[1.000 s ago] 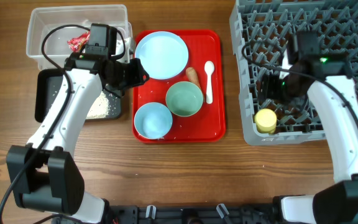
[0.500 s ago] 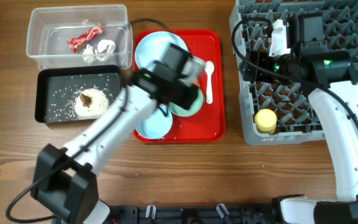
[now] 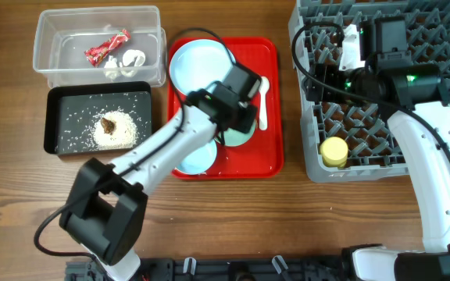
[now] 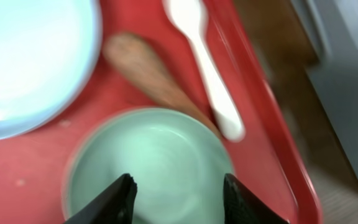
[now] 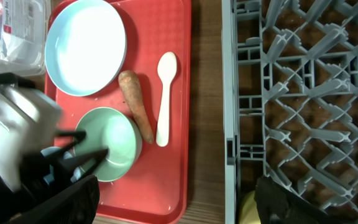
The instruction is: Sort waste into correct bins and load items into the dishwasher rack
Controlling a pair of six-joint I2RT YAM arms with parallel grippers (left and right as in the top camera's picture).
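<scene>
My left gripper (image 3: 237, 119) (image 4: 179, 186) is open and moves just above the pale green bowl (image 4: 148, 155) on the red tray (image 3: 272, 152). The orange carrot (image 4: 148, 71) (image 5: 135, 102) and white spoon (image 3: 262, 100) (image 4: 207, 68) lie beside the bowl. The pale blue plate (image 3: 198, 66) and pale blue bowl (image 3: 190, 156) are also on the tray. My right gripper (image 3: 338, 66) (image 5: 179, 208) is open and empty, high over the grey dishwasher rack (image 3: 428, 31). The yellow cup (image 3: 334, 151) sits in the rack's front left corner.
The clear bin (image 3: 53, 70) at the back left holds the red wrapper (image 3: 106, 47) and white tissue (image 3: 127, 61). The black bin (image 3: 53, 133) in front of it holds rice and a brown scrap (image 3: 109, 122). Bare wood lies along the table's front.
My left arm swung from the bins across to the tray and is still moving over the green bowl. My right gripper rose from the yellow cup toward the rack's back.
</scene>
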